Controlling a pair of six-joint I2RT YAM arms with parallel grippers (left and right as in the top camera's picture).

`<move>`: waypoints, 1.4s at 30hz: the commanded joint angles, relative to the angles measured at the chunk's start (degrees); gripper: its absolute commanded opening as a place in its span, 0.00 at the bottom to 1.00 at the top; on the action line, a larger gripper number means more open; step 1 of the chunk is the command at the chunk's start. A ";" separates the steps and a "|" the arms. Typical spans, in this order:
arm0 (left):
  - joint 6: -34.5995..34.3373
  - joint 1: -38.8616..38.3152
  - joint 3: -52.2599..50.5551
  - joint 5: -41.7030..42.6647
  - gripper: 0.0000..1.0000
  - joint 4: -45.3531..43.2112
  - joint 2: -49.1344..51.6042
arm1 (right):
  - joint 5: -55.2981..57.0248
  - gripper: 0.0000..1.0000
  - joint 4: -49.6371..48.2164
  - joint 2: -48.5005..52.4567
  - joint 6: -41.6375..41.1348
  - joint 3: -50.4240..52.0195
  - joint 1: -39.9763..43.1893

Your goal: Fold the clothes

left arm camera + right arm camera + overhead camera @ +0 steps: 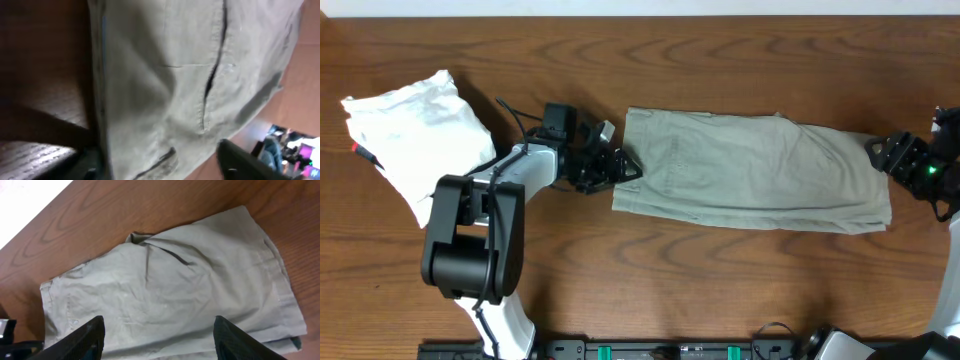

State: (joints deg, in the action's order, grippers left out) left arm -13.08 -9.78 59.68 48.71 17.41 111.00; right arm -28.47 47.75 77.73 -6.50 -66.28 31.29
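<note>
You had one garment to fold, the trousers (pixel 750 170), and they lay flat on the wooden surface (pixel 720 290) as a long strip running from left to right. They were a greyish-khaki cotton, creased all over. The right wrist view showed a raised fold near their middle and a stitched hem along one end. Up close in the left wrist view, you could see a dark pocket slit with stitching beside it.

One other garment, the white cloth (pixel 415 130), sat crumpled well off to the left of the trousers and did not touch them.

You had two arms, one at each end of the trousers. Your left tool (pixel 623 166) was at the trousers' left edge, about halfway along that short side. In its own camera, one dark finger (pixel 245 162) showed on the right and the other on the left. They stood apart, with the cloth edge lying between them, and were not pinched down on it. Your right tool (pixel 882 153) was at the trousers' right end, near the far corner. Its fingers (pixel 85 337) were spread wide above the fabric and held nothing.
</note>
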 commanded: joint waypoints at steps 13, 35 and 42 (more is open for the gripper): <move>0.20 -0.24 -0.94 -0.55 0.06 -0.31 1.70 | 0.22 0.69 0.39 -0.13 0.20 -0.55 -0.61; 0.61 9.64 -0.94 -3.56 0.06 9.09 -6.43 | 8.63 0.68 2.40 2.21 2.27 -0.52 -14.10; 0.55 9.77 -0.94 -6.34 0.63 18.62 -6.43 | 8.98 0.69 2.51 4.48 2.25 -0.52 -15.98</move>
State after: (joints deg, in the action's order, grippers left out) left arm -13.04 -0.05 59.05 44.45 33.21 105.21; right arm -20.60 50.11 81.41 -5.13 -66.28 15.81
